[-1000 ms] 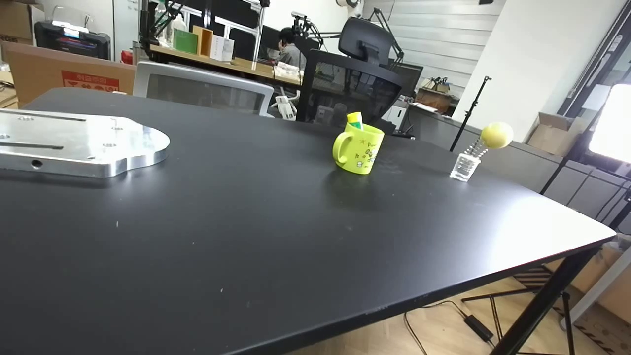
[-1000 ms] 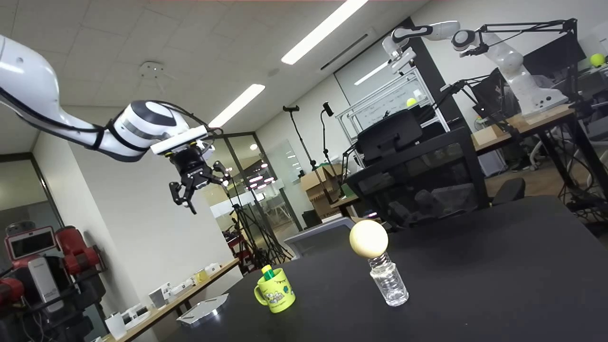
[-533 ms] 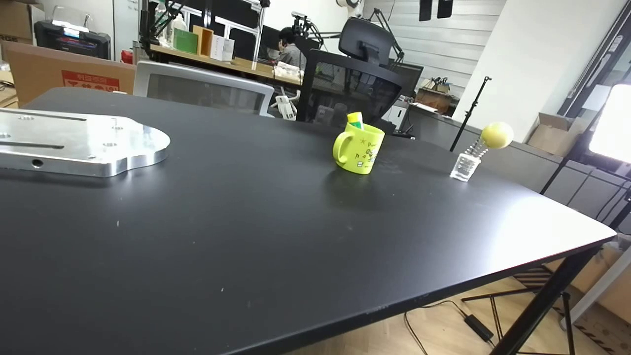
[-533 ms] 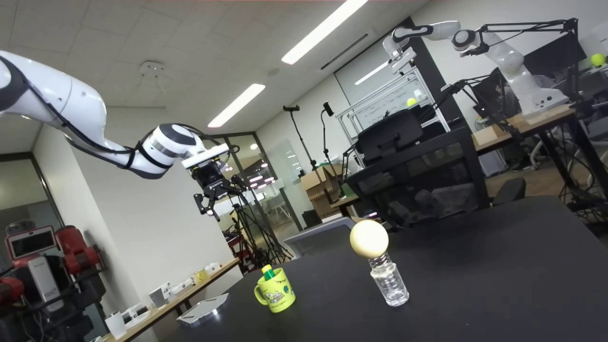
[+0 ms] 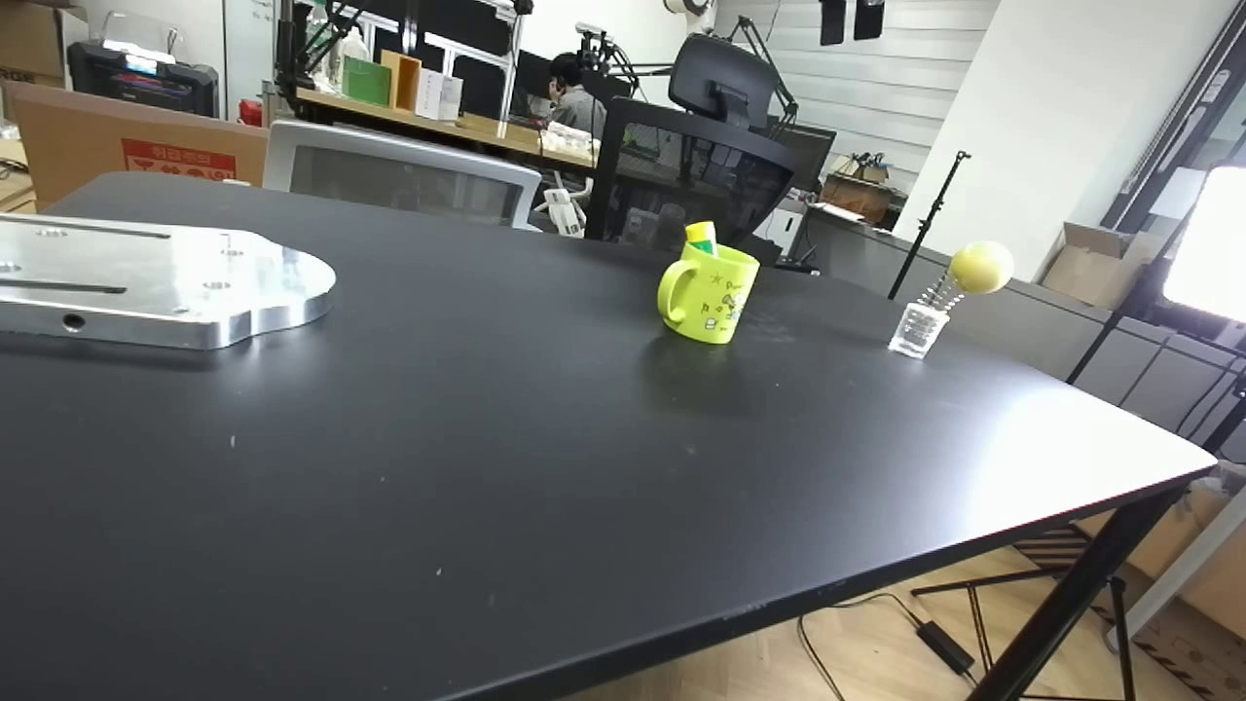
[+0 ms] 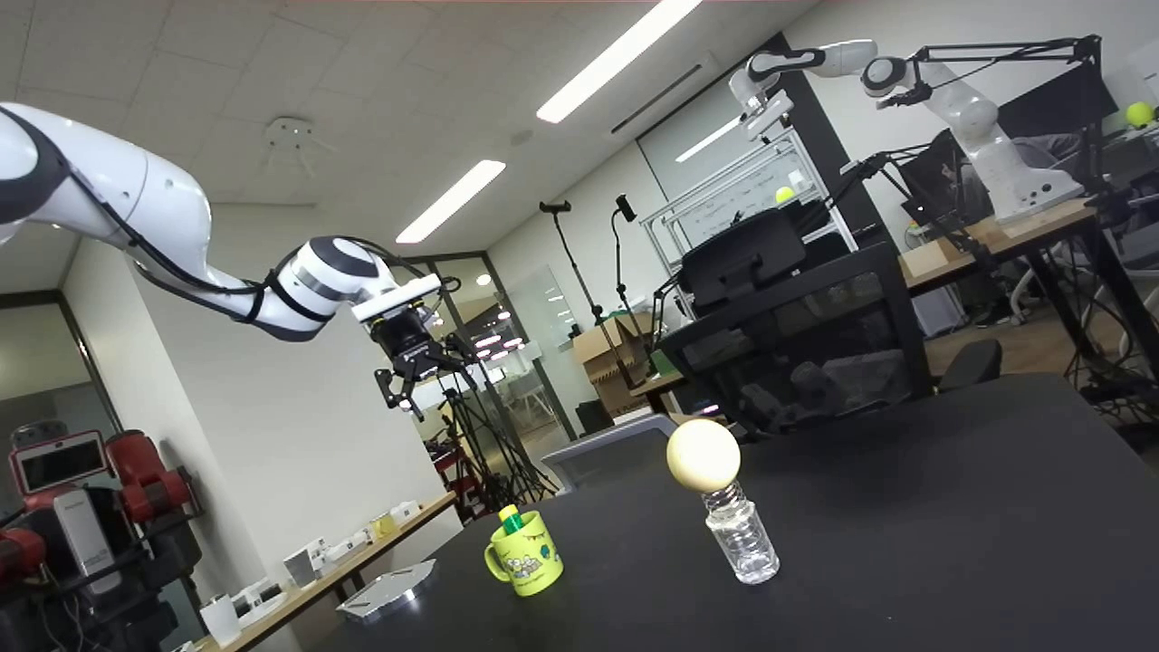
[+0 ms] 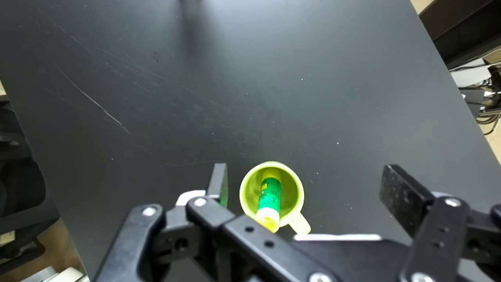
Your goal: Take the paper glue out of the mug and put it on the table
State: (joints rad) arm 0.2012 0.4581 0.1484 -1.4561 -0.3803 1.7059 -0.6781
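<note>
1. The robot gripper (image 7: 307,186) is up in the air over the black table (image 7: 352,98). Its two fingers (image 7: 403,199) are spread wide apart.
2. Well below them, the glue stick (image 7: 270,197) is inside the yellow-green mug (image 7: 291,194). It leans on the rim, and its yellow end sticks out.
3. The mug stands on the table and has little pictures on its side.
4. On the table too is a small clear cup (image 6: 744,543), with a round yellow ball (image 6: 704,455) on a spring (image 6: 724,498) above it.
5. A flat silver metal plate (image 5: 127,258) lies on the table. In both exterior views the mug shows between it and the cup.
6. Behind the table in an exterior view is a black mesh chair (image 5: 696,161). A person (image 5: 576,105) is farther back, by a wooden desk (image 5: 487,133).
</note>
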